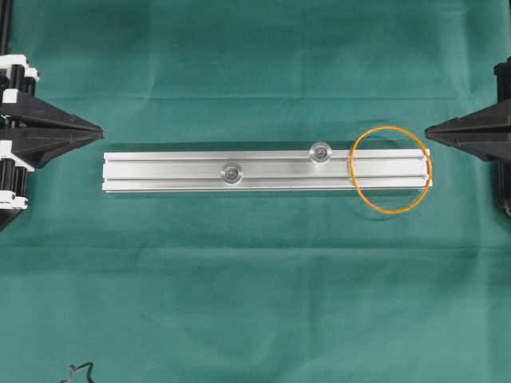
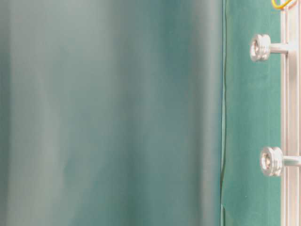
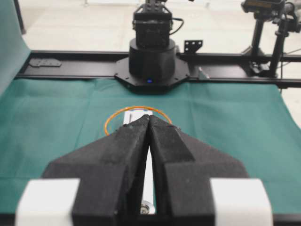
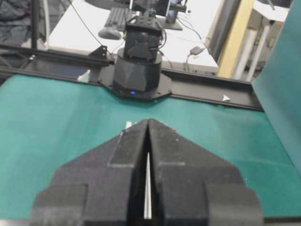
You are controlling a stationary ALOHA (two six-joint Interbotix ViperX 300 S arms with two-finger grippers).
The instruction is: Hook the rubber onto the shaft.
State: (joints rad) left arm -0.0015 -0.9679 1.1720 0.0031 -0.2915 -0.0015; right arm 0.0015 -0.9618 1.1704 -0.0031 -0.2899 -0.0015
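Observation:
The rubber is a thin orange loop lying over the right end of the aluminium rail. Two short steel shafts stand up from the rail, one near the middle and one right of it at the far edge. My left gripper is shut and empty, just off the rail's left end. My right gripper is shut and empty, its tip next to the loop's upper right. In the left wrist view the rubber shows beyond the left gripper. The right gripper hides it in the right wrist view.
Green cloth covers the table. A small black mark sits at the front left edge. The table-level view shows both shafts side-on and a bit of the rubber. A blurred green sheet fills its left.

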